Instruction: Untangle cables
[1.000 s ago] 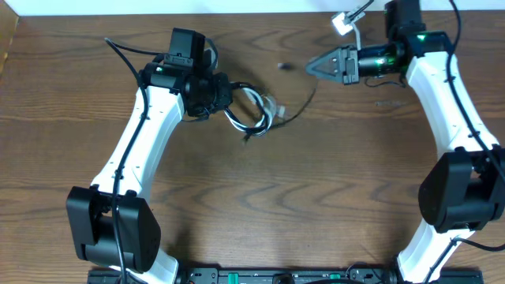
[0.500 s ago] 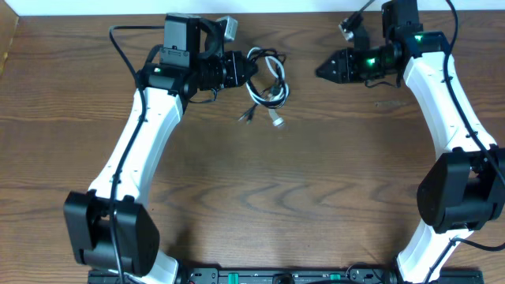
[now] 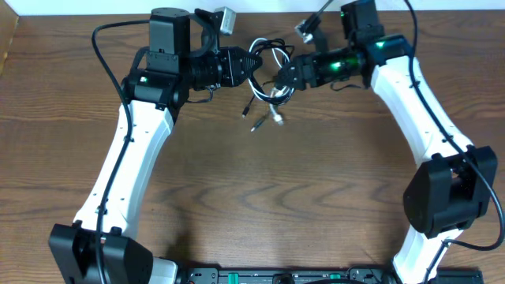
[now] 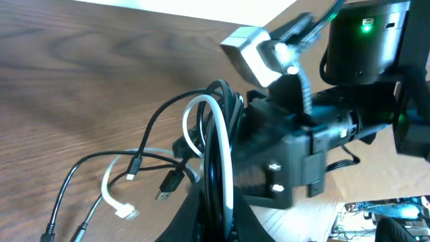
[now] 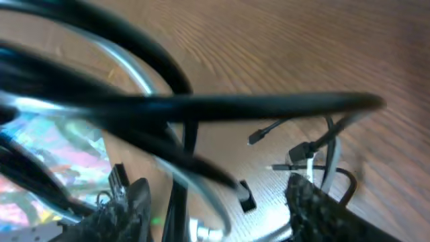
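The black and white cables (image 3: 267, 96) sit together as one tangled loop near the far edge of the wooden worktop (image 3: 276, 197), their plug ends trailing below it. The left tool (image 3: 246, 69) is clamped on the loop's side, and its wrist view shows the white cable (image 4: 224, 144) running down between its fingers. The right tool (image 3: 282, 79) reaches in from the opposite side with its fingers (image 5: 127, 205) spread apart and strands crossing the gap.

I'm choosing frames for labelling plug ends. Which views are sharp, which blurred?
Right wrist: the cables up close are smeared and out of focus; the plug ends behind look clearer. Left wrist: cables sharp. Overhead: evenly lit, sharp, plug ends tiny.
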Controlling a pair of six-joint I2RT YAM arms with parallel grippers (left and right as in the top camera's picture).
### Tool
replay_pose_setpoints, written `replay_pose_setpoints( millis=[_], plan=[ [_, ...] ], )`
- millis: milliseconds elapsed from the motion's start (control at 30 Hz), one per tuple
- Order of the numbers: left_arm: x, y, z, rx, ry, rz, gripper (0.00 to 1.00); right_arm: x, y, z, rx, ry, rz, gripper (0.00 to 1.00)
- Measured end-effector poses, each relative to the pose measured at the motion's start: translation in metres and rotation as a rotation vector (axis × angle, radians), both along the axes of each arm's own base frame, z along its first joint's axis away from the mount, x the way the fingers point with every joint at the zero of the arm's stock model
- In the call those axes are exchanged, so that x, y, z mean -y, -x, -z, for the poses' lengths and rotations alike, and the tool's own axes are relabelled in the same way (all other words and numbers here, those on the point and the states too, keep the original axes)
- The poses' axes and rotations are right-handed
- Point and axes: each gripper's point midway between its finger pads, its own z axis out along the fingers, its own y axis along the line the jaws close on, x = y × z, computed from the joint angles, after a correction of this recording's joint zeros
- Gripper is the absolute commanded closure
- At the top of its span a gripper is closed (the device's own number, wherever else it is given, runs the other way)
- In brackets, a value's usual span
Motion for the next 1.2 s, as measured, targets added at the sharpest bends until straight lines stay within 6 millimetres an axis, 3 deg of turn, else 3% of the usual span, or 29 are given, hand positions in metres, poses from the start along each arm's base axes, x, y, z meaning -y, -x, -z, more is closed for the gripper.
replay_pose_setpoints(
  millis=[100,167,300,500,567,600,700,800,867,1033,1067,1133,1200],
  plan=[
    [0.000,0.000,0.000,-0.006,0.003,-0.003,0.93,0.012,-0.010,0.022,-0.061,0.148,0.157,0.53],
    [0.002,0.001,0.000,-0.008,0.002,0.000,0.93,0.032,-0.017,0.044,-0.117,0.323,0.355,0.52],
    [0.002,0.001,0.001,-0.011,0.004,0.000,0.93,0.056,-0.020,0.041,-0.114,0.431,0.522,0.52],
    [0.000,0.001,0.002,-0.024,0.010,-0.004,0.93,0.072,-0.015,0.044,-0.150,0.435,0.567,0.55],
    [0.000,0.003,0.005,-0.043,0.011,-0.006,0.92,0.081,-0.015,0.048,-0.174,0.433,0.579,0.66],
    [-0.001,0.003,0.004,-0.041,0.012,-0.007,0.93,0.092,-0.016,0.053,-0.190,0.447,0.600,0.80],
    [-0.016,0.005,-0.017,0.012,0.023,-0.044,0.93,0.156,-0.024,0.082,-0.246,0.533,0.710,0.99],
    [-0.021,0.012,-0.035,0.050,0.030,-0.052,0.93,0.176,-0.026,0.093,-0.274,0.534,0.725,0.99],
    [-0.014,0.018,-0.039,0.056,0.030,-0.034,0.93,0.167,-0.027,0.091,-0.266,0.508,0.694,0.99],
    [-0.010,0.020,-0.024,0.011,-0.024,-0.065,0.92,0.142,-0.021,0.089,-0.252,0.479,0.602,0.99],
    [-0.011,0.019,-0.021,0.008,-0.036,-0.077,0.90,0.140,-0.021,0.089,-0.251,0.475,0.594,0.96],
    [-0.015,0.017,-0.016,-0.002,-0.063,-0.106,0.87,0.142,-0.022,0.088,-0.250,0.473,0.598,0.75],
    [-0.016,0.014,-0.011,-0.010,-0.081,-0.123,0.83,0.147,-0.026,0.087,-0.236,0.469,0.605,0.63]
  ],
)
